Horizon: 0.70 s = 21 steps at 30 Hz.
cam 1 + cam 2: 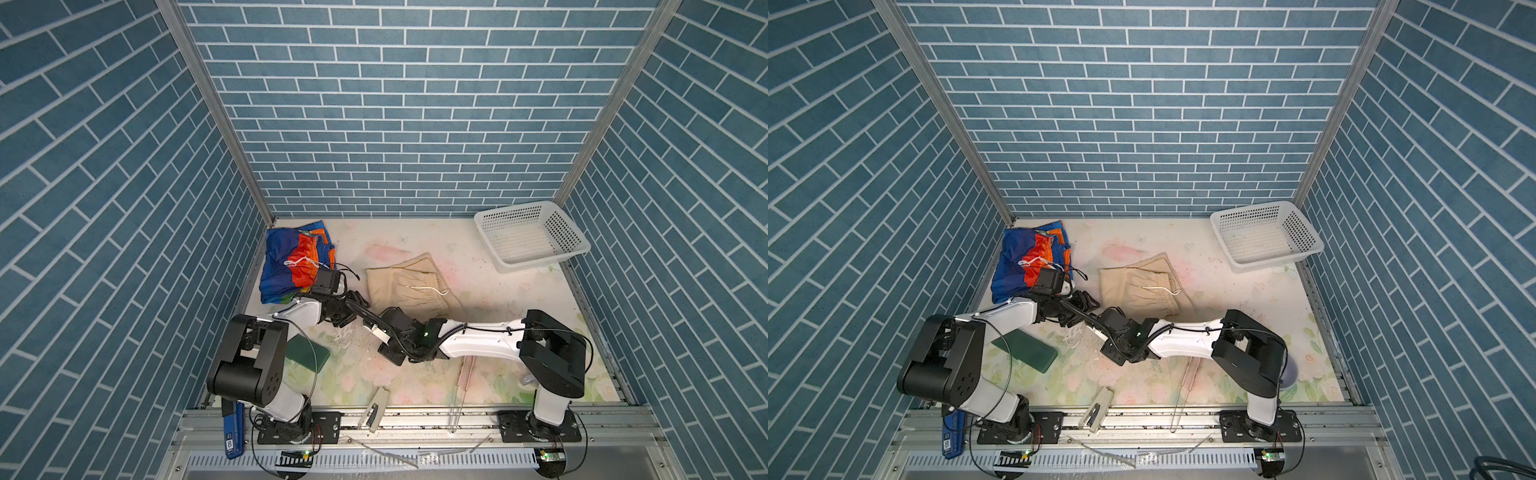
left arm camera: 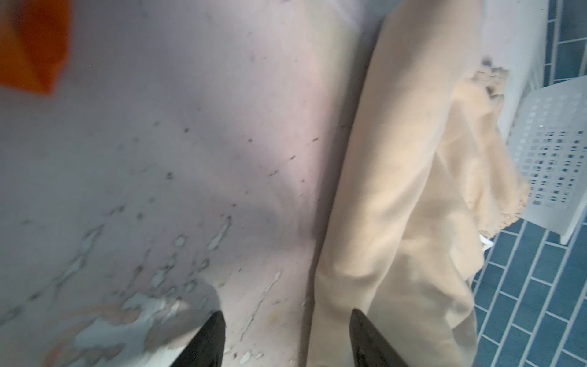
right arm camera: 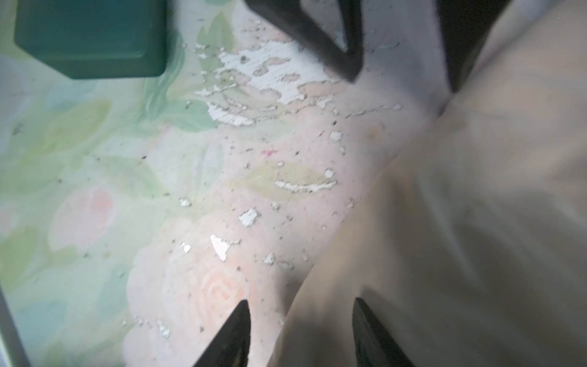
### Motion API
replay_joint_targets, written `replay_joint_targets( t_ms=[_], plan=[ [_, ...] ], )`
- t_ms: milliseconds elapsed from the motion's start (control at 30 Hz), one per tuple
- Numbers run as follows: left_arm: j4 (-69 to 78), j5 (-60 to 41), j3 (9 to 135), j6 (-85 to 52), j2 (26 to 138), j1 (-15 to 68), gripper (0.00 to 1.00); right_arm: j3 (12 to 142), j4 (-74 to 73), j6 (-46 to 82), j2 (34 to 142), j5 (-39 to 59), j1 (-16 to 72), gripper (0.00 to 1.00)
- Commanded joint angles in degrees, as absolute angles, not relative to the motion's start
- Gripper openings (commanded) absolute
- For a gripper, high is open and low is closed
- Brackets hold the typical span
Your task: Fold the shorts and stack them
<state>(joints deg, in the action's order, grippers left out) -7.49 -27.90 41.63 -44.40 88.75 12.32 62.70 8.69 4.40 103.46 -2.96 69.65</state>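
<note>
Basket (image 1: 517,222) floor bare; left hand (image 2: 286,313), right hand (image 3: 301,302) parted, gripping nothing, at beige shorts (image 1: 405,282) edge.

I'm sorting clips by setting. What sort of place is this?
Probably a mock-up robot test booth, not a home: brick-print walls, a left arm and right arm bolted to a metal rail, a worn flowery table cover.

Floral-printed tabletop (image 1: 511,286) bearing the beige shorts (image 1: 405,284) as landmark: rainbow-striped shorts (image 1: 291,266) lie to their left, a white perforated basket (image 1: 562,235) behind to their right, and a green block (image 1: 309,353) in front to their left.
</note>
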Motion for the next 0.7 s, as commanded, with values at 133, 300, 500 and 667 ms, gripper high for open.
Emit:
replay_joint_targets(
  t_ms=[133,300,500,667],
  plan=[
    [2.11,-30.40,38.54,-47.87,92.15,13.75,0.64,58.83,9.54,1.60,101.46,2.36,69.66,0.53],
    [3.93,-31.14,36.69,-48.60,92.15,14.05,0.64,59.66,10.02,2.66,103.91,-1.32,69.66,0.32],
    [6.62,-31.11,34.31,-50.23,92.24,15.75,0.64,60.34,8.03,3.99,102.40,-1.67,69.26,0.00],
    [8.72,-30.82,32.13,-51.25,93.46,16.26,0.64,59.28,6.18,4.79,98.16,-1.58,68.43,0.00]
  ],
)
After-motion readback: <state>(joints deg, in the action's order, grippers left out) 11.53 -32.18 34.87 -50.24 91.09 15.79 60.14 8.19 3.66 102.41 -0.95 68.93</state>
